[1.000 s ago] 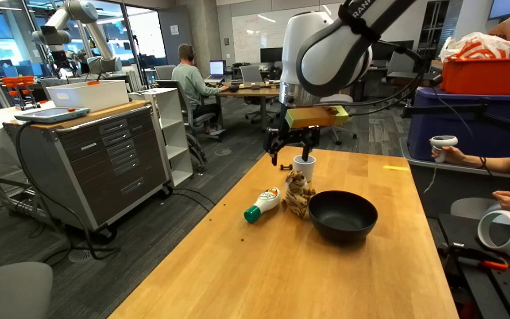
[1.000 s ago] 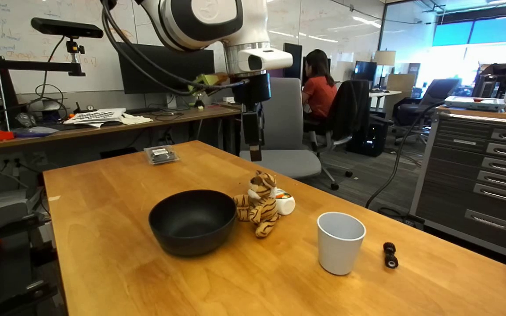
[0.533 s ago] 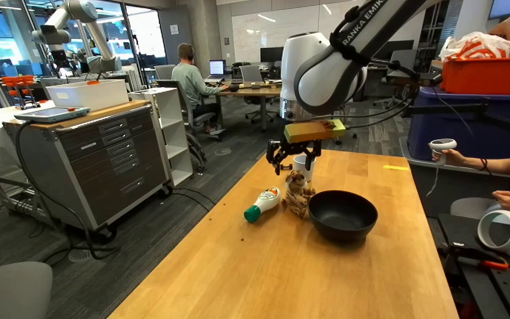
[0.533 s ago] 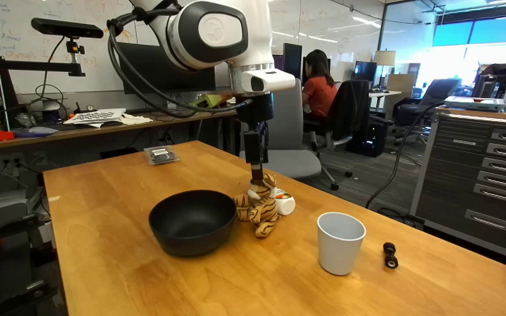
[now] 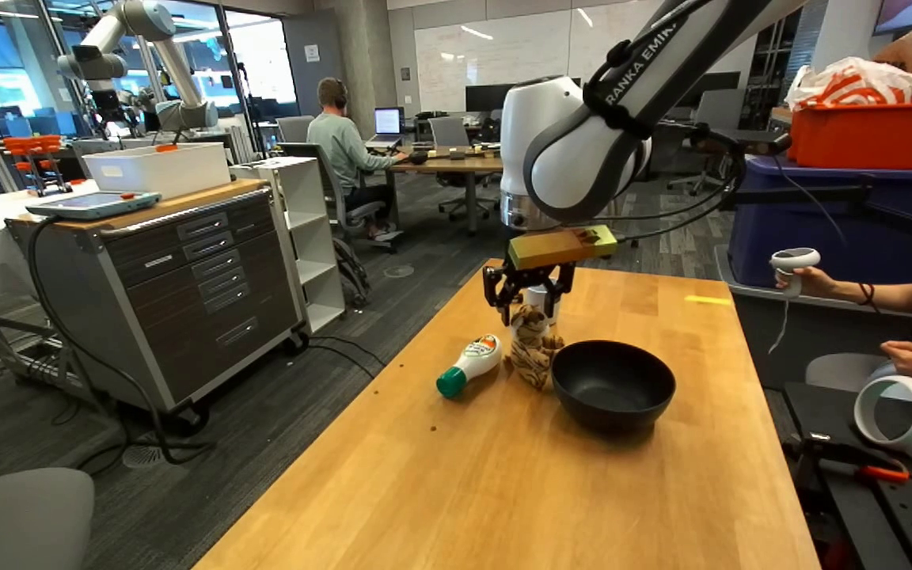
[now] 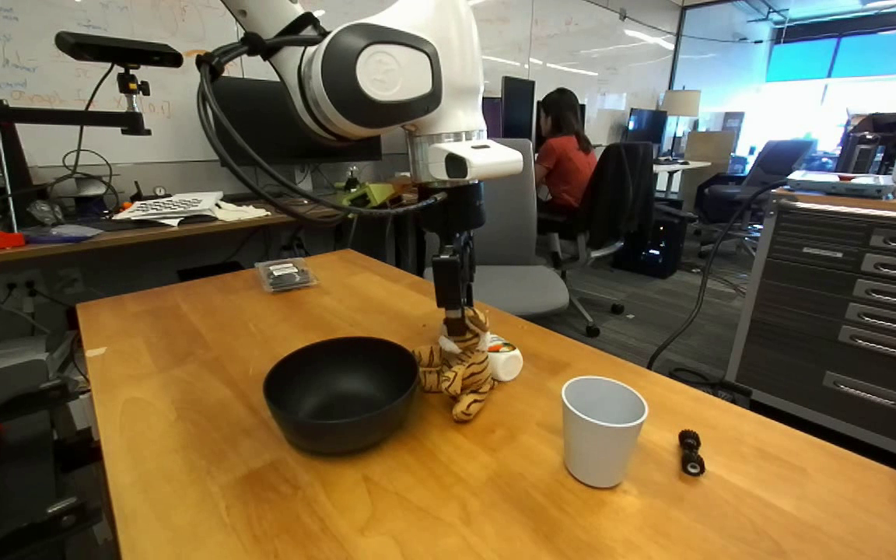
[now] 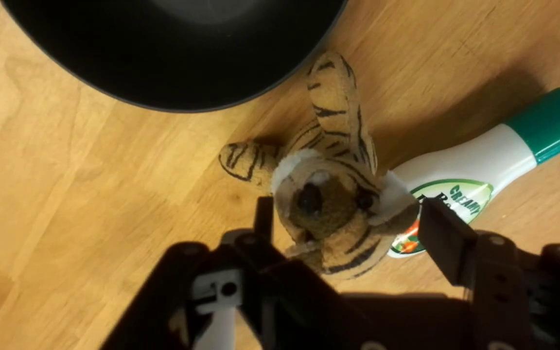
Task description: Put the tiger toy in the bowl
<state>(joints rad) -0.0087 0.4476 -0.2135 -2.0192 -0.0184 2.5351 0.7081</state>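
Note:
The tiger toy (image 5: pixel 533 360) sits upright on the table, tan with dark stripes. It also shows in an exterior view (image 6: pixel 470 377) and in the wrist view (image 7: pixel 331 97). My gripper (image 5: pixel 527 317) points down at its head. In the wrist view my gripper (image 7: pixel 349 215) is open, with one finger on either side of the head. A gap shows beside the left finger; the right finger is close to an ear, and I cannot tell whether it touches. The black bowl (image 5: pixel 613 416) stands right beside the toy; its wall also shows in an exterior view (image 6: pixel 331 434) and in the wrist view (image 7: pixel 183 92).
A white bottle with a green cap (image 7: pixel 469 155) lies close beside the toy, on the side away from the bowl. A white cup (image 6: pixel 600 443) and a small black dumbbell-shaped piece (image 6: pixel 691 453) stand nearby. A clear packet (image 6: pixel 286 274) lies at the table's far end.
My gripper has come down from above the toy to around its head, and its fingers look slightly nearer each other. The toy, bowl, bottle and cup have not moved.

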